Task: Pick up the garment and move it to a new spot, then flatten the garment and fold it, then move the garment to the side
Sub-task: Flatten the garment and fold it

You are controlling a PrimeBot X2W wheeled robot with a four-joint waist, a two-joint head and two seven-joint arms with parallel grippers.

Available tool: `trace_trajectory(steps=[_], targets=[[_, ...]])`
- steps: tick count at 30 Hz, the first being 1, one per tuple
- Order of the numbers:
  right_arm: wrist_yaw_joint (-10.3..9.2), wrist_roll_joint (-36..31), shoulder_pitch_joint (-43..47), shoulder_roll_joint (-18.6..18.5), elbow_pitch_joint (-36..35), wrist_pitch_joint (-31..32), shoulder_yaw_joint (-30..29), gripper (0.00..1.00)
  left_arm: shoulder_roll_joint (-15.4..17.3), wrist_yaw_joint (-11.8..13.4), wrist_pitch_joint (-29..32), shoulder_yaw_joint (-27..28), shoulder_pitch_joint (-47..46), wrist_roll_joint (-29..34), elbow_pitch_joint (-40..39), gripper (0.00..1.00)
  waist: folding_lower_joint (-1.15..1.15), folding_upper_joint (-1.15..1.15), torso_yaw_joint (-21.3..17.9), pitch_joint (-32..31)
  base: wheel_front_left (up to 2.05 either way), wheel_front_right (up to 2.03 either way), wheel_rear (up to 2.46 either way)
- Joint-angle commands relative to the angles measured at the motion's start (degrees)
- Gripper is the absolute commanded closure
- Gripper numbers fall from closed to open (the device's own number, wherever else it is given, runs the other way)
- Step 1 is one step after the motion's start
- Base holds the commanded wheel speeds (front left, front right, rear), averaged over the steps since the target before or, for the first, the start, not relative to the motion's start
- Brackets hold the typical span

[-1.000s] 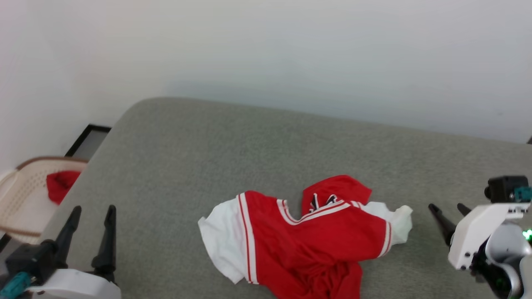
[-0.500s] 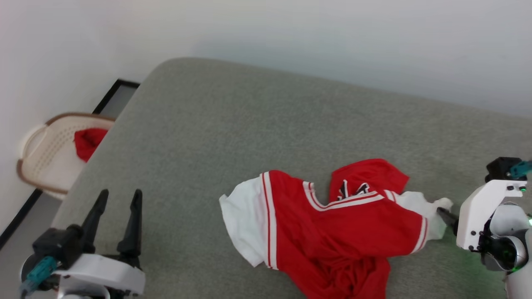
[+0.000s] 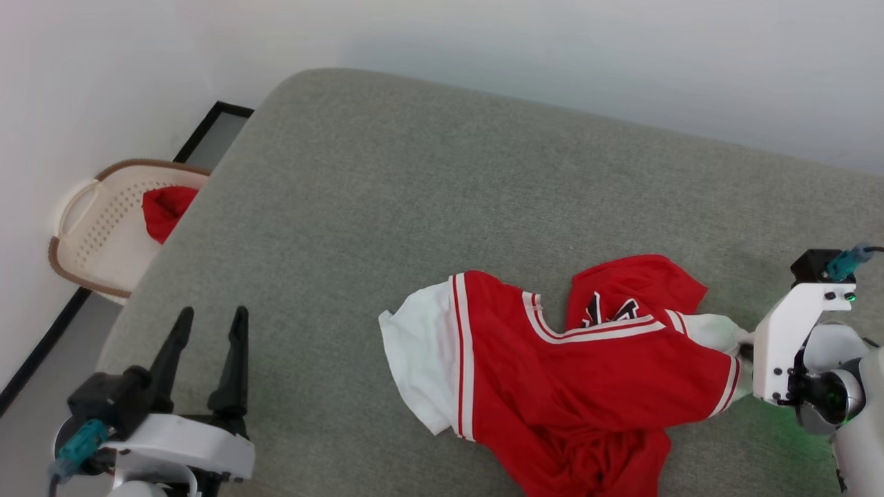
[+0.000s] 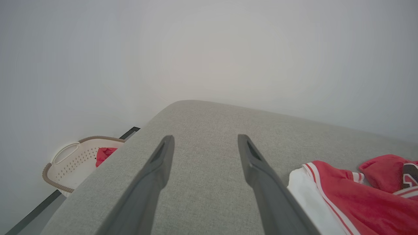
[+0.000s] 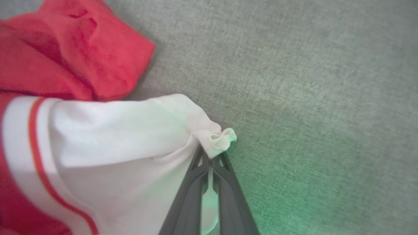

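Observation:
The garment [image 3: 580, 373], a red jersey with white sleeves and striped trim, lies crumpled on the grey cushioned surface [image 3: 387, 193]. Black lettering shows near its collar. My right gripper [image 3: 744, 351] is at the garment's right white sleeve. In the right wrist view the same right gripper [image 5: 211, 150] is shut on a pinch of that white sleeve [image 5: 130, 130], and a bunched bit of cloth sticks out past the tips. My left gripper [image 3: 207, 328] stands open at the lower left, well clear of the garment [image 4: 352, 195]. The left gripper [image 4: 204, 142] holds nothing.
A cream perforated basket [image 3: 97, 228] with a red cloth [image 3: 166, 207] in it stands on the floor beyond the surface's left edge, by a pale wall. Bare grey surface stretches behind and to the left of the garment.
My right gripper has moved up to the right white sleeve and shut on it. The head camera has shifted, so the whole scene has slid right and the far edge has risen in the picture.

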Motion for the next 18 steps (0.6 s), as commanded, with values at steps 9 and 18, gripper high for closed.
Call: trace_trajectory(steps=[9, 18], targets=[[-0.05, 0.7, -3.1, -3.3, 2.1, -4.4, -0.7, 1.00, -1.0, -1.4, 0.0, 2.3, 1.7, 1.7, 0.8, 0.00, 0.00, 0.00, -1.7, -2.2, 0.00, 0.00, 0.00], [-0.04, -1.4, -2.9, -7.0, 4.1, -7.2, -6.4, 1.00, -0.9, -1.9, 0.0, 3.0, 3.9, 2.6, 0.7, 0.00, 0.00, 0.00, -3.8, -4.8, 0.00, 0.00, 0.00]])
